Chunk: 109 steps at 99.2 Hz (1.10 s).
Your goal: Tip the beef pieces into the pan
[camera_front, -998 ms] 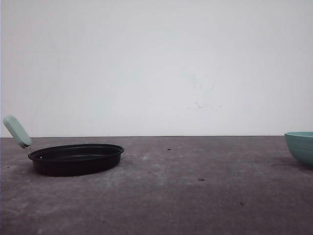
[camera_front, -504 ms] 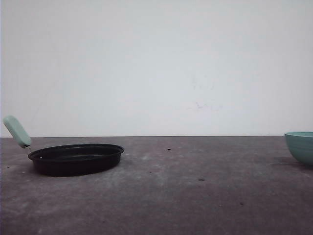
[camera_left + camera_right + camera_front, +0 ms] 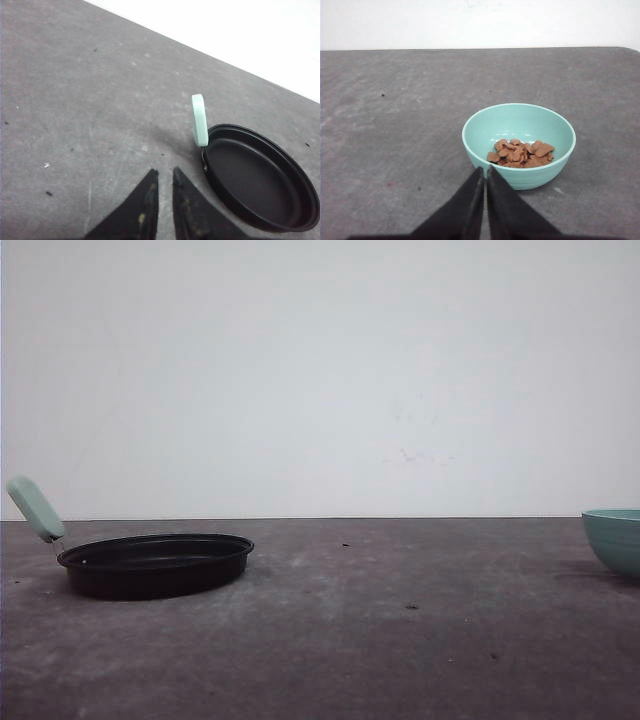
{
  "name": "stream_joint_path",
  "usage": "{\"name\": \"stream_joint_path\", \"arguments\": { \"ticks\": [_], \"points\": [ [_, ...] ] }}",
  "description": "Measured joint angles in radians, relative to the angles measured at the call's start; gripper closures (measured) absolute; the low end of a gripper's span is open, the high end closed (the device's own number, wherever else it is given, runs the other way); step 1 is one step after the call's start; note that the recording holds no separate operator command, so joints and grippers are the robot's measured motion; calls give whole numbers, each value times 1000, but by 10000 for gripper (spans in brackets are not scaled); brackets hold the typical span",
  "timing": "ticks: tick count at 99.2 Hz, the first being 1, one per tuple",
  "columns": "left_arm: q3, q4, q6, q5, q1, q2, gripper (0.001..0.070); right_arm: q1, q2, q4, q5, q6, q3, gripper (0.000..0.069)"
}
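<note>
Teal bowl (image 3: 519, 145) of beef pieces (image 3: 521, 153) needs a firm rim grip, so the right fingers (image 3: 472, 200), now nearly together, should spread before carrying it to the pan (image 3: 155, 564).

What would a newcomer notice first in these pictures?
The teal bowl with beef pieces heaped in its bottom, just beyond the shut right gripper. Then the empty black pan at the table's left, its mint handle sticking up near the left gripper, whose fingers are nearly closed.
</note>
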Motion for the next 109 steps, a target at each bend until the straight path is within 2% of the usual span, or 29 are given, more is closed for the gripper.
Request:
{"name": "stream_joint_path", "arguments": {
  "ticks": [17, 34, 43, 55, 70, 79, 109],
  "points": [
    [2, -10, -3, 10, 0, 0, 685, 0, 0, 0, 0, 52, 0, 682],
    [10, -33, -6, 124, 0, 0, 685, 0, 0, 0, 0, 69, 0, 682],
    [45, -103, -7, 202, 0, 2, 685, 0, 0, 39, -21, 93, -1, 682],
    [181, -178, -22, 201, 0, 50, 685, 0, 0, 105, -89, 120, 35, 682],
    [380, -130, -78, 183, 0, 177, 685, 0, 17, 66, -100, 129, 227, 682],
    [519, -130, -84, 194, 0, 297, 685, 0, 71, -8, -92, 129, 382, 682],
    [983, -187, -32, 369, 0, 689, 685, 0, 382, -326, -79, 93, 906, 682]
  ]
}}
